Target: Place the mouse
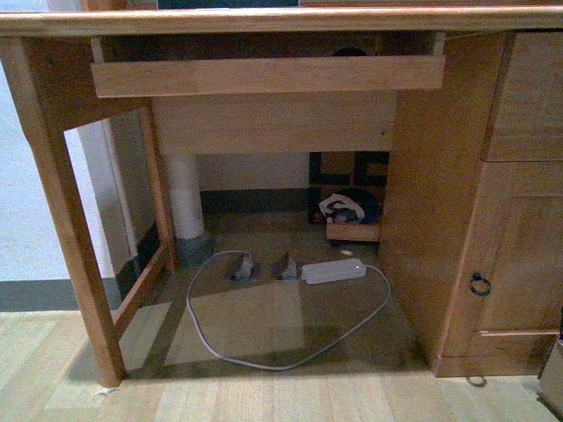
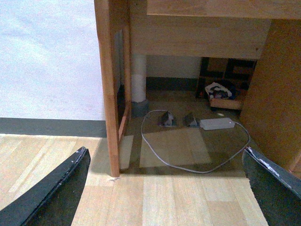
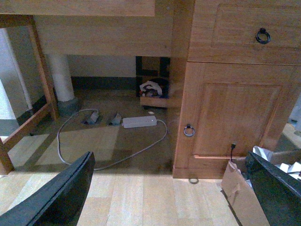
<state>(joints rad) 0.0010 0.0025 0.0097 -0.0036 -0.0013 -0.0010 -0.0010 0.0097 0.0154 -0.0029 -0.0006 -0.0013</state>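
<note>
Front view first: your only candidate for the mouse (image 1: 349, 51) is a small dark domed bump peeking over the front board of the pull-out tray (image 1: 264, 77) under the desk (image 1: 264, 19) top. It's mostly hidden, so I can't swear to it, but nothing else black and oval shows anywhere. Neither arm is in that view.

Left wrist view has the left pincer (image 2: 164, 157) spread wide with nothing between its fingers, aimed low at the floor (image 2: 188, 202) by the desk leg. Right wrist view, same deal: right pincer (image 3: 170, 160) wide and empty, facing the cabinet door (image 3: 230, 113).

Under the desk you've got a white power strip (image 1: 334, 270) and its grey cable (image 1: 201, 327), two grey floor outlets, and a low box of cloth at the back.

My read: if that bump is the mouse, it sits on the tray and nobody's holding it. So either the placing is done or the grab is yet to come. Can't tell which.
</note>
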